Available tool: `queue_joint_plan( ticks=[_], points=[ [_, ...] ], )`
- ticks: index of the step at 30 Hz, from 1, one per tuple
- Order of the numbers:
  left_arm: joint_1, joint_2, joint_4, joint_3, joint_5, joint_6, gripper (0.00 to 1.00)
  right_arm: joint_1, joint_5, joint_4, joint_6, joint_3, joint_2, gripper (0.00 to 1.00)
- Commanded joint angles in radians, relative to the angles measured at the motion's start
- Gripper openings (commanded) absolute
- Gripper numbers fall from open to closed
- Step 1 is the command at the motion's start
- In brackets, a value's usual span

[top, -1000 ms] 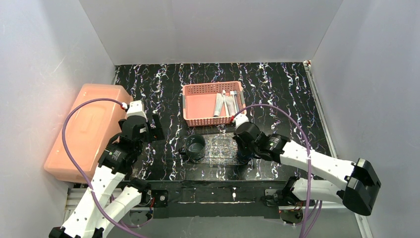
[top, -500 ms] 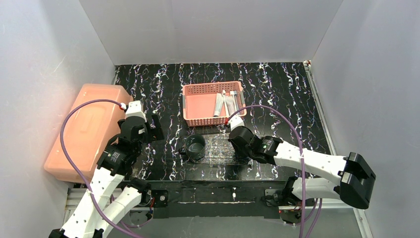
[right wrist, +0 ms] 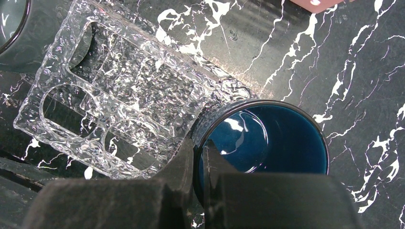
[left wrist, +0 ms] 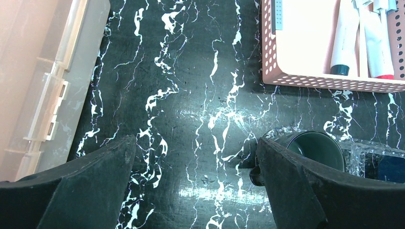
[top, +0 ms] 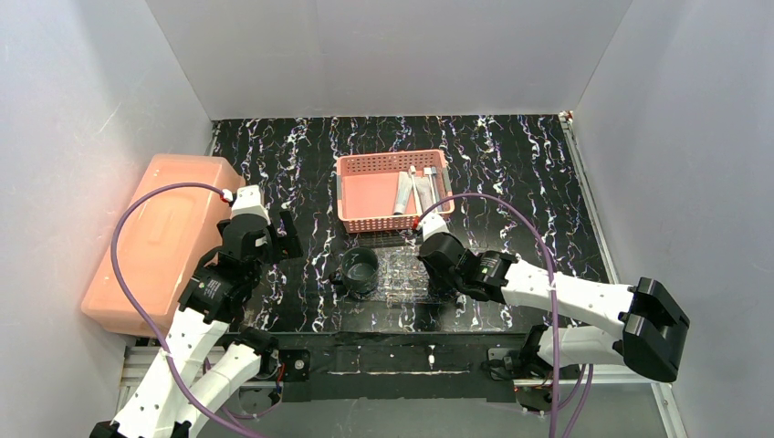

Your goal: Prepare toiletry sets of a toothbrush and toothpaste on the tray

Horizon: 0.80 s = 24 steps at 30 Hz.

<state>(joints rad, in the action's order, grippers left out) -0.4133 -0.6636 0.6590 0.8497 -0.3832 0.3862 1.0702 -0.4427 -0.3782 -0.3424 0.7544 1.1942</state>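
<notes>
A robotics lab cell — plain pale walls [top: 392,55] box in a black marble-patterned desk [top: 511,164] on three sides, and a left arm [top: 178,342] and right arm [top: 575,297] trailing purple cables [top: 114,251] are bolted to a rail [top: 392,360] at the desk's near edge.

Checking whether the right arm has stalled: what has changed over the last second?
The right gripper, shut on the blue cup by its rim, shifted a little left, toward the tray. Whether the cup slid with it is hidden. The left gripper stayed open and still; basket and dark cup unmoved.
</notes>
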Motion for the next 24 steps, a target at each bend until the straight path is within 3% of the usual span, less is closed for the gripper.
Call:
queue_joint_plan(
  ticks=[1, 24],
  points=[
    [0.008, 0.009, -0.001, -0.002, -0.005, 0.002, 0.98, 0.010, -0.029, 0.086, -0.007, 0.000, -0.003, 0.01],
    [0.008, 0.005, -0.002, -0.001, -0.002, 0.002, 0.99, 0.017, -0.048, 0.070, -0.015, -0.009, 0.030, 0.01]
  ],
)
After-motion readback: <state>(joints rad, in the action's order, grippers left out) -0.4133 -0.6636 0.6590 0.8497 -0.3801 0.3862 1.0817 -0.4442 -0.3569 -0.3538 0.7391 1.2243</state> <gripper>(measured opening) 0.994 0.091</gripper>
